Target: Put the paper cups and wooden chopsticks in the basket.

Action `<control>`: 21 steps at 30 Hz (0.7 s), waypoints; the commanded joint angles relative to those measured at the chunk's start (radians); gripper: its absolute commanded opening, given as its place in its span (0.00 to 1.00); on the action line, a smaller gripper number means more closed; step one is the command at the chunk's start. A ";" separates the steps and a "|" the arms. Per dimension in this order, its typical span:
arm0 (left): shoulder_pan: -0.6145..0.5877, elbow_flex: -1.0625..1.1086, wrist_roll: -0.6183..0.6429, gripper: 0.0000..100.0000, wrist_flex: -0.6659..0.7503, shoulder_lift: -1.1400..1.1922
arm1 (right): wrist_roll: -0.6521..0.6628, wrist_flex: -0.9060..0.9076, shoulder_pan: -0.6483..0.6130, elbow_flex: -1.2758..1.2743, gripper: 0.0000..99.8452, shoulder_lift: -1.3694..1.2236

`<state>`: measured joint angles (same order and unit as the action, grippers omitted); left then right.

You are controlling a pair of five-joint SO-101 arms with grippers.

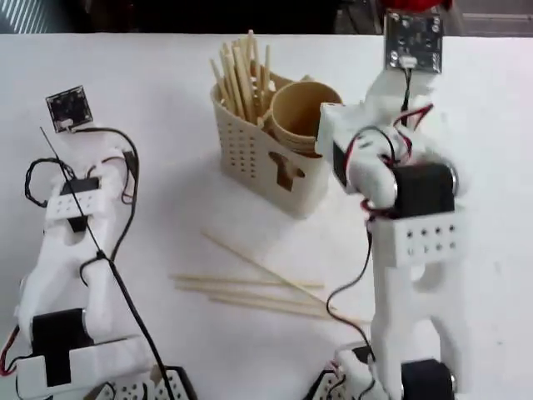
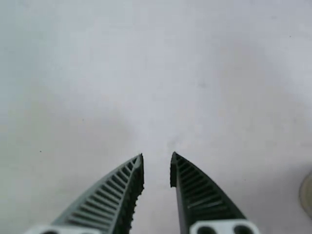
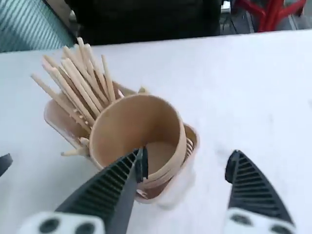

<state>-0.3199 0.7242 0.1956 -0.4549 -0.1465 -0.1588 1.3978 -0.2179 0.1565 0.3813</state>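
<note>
A cream perforated basket stands at the table's middle back. It holds a bundle of wooden chopsticks and stacked paper cups. In the right wrist view the cups sit upright in the basket beside the chopsticks. My right gripper hangs open just above them, one fingertip at the top cup's rim and the other outside it. Several loose chopsticks lie flat on the table in front of the basket. My left gripper hovers over bare table at the left, slightly open and holding nothing.
The right arm rises between the loose chopsticks and the table's right side, its cable hanging over their ends. The left arm and its black cables take up the front left. The white tabletop is bare between basket and left arm.
</note>
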 commanded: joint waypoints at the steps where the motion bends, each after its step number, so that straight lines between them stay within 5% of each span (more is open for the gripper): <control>1: 0.015 -0.006 -0.008 0.11 0.020 -0.005 | -0.008 0.070 0.008 0.124 0.27 -0.079; 21: 0.012 -0.008 -0.008 0.11 0.020 -0.005 | 0.000 0.110 0.008 0.166 0.27 -0.438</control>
<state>-0.3199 0.7242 0.1956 -0.4549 -0.1465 -0.1588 1.5006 -0.2209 0.3145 -0.0269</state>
